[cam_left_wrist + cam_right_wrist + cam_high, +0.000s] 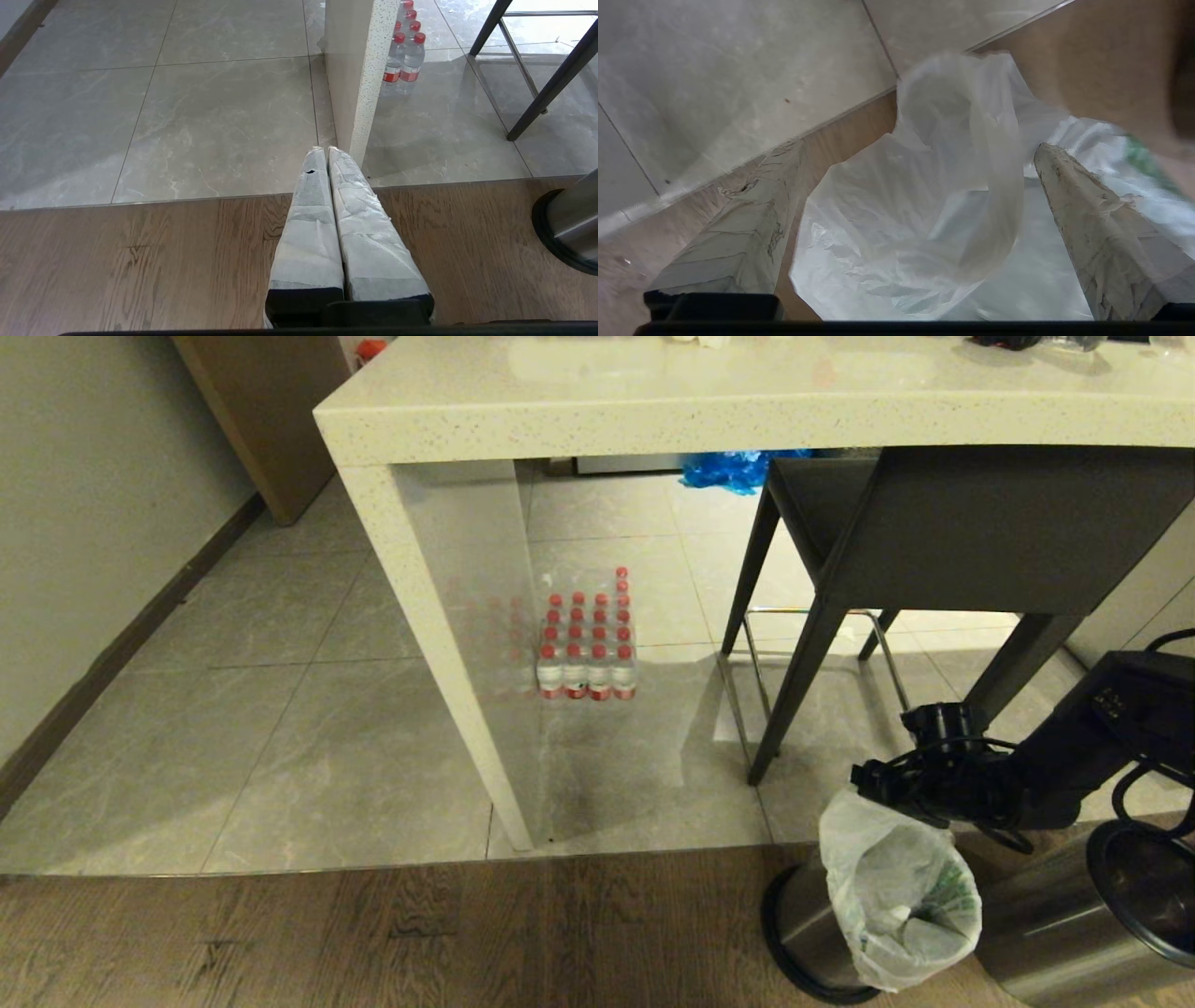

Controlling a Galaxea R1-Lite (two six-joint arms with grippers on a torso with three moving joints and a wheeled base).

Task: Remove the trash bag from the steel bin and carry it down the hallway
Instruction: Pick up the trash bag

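Observation:
The trash bag [898,896], thin and whitish with faint green print, lines the steel bin [801,919] on the wood floor at the lower right. My right gripper [864,791] reaches in from the right to the bag's raised far edge. In the right wrist view the right gripper [917,145] is open, and a loop of the trash bag [971,186] stands between its taped fingers [1087,210], which are apart from it. My left gripper [323,150] is shut and empty, hanging over the wood floor.
A second steel bin [1055,924] with a black rim stands right beside the first. A dark stool [934,523] and a pale stone counter leg [448,644] stand behind, with a pack of water bottles [586,649] and a blue bag [738,467] underneath. Grey tiles run left to the wall.

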